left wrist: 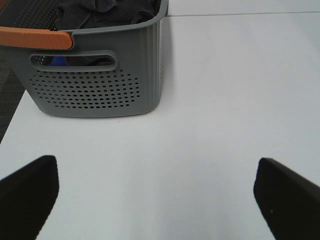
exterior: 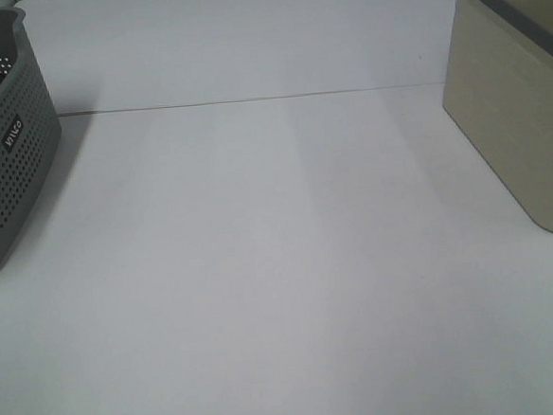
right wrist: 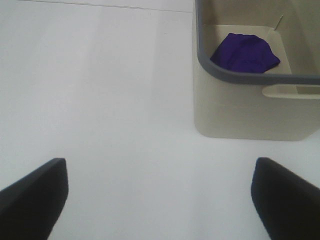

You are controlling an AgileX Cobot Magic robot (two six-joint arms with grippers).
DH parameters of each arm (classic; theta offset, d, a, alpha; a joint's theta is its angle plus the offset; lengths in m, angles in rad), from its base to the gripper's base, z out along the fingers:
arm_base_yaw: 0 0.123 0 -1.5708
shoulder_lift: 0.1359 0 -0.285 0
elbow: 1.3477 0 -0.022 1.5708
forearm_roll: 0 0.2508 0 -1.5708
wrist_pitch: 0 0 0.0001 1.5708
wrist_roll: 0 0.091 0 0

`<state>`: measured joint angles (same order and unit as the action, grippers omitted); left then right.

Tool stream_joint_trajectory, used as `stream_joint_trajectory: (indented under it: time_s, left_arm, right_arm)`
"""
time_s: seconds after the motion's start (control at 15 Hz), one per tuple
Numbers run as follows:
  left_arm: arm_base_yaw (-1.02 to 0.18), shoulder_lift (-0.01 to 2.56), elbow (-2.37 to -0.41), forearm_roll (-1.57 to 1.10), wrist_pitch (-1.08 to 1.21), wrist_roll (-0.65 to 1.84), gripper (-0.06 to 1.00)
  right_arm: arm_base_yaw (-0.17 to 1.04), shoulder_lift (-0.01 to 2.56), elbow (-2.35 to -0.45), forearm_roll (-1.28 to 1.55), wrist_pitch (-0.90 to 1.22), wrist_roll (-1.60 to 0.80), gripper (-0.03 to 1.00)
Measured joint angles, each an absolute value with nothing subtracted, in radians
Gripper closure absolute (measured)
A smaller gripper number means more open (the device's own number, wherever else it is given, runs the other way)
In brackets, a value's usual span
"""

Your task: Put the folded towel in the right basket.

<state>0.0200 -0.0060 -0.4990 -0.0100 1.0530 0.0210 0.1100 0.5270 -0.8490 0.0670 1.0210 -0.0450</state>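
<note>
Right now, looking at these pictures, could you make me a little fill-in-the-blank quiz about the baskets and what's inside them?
1. The folded purple towel lies inside the ____ plastic basket with the grey rim.
2. The perforated grey plastic basket holds ____ cloth.
3. That grey basket's handle is coloured ____.
4. Both grippers stand ____.

Missing words: beige; dark; orange; open
</note>
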Motion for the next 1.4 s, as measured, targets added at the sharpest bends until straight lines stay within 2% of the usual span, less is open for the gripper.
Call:
stream_joint_trajectory:
  time_s: [0.47, 0.73, 1.2, 1.4]
  left_arm:
    - [0.020, -0.006, -0.499, -0.010, 1.053, 0.021, -0.05]
    - [0.020, -0.006, -0.499, -0.010, 1.053, 0.021, -0.05]
    - [0.020, -0.006, -0.499, -0.010, 1.053, 0.021, -0.05]
    - [0.020, -0.006, -0.499, -0.010, 1.053, 0.021, -0.05]
  right_arm:
    - [0.110, 0.025, -0.498, 0.067, 1.025, -0.048, 0.01]
    - [0.110, -0.004, -0.457, 0.041, 1.102, -0.048, 0.01]
    - [0.104, -0.004, -0.457, 0.057, 1.103, -0.044, 0.01]
    - [0.019, -0.004, -0.457, 0.072, 1.103, -0.044, 0.01]
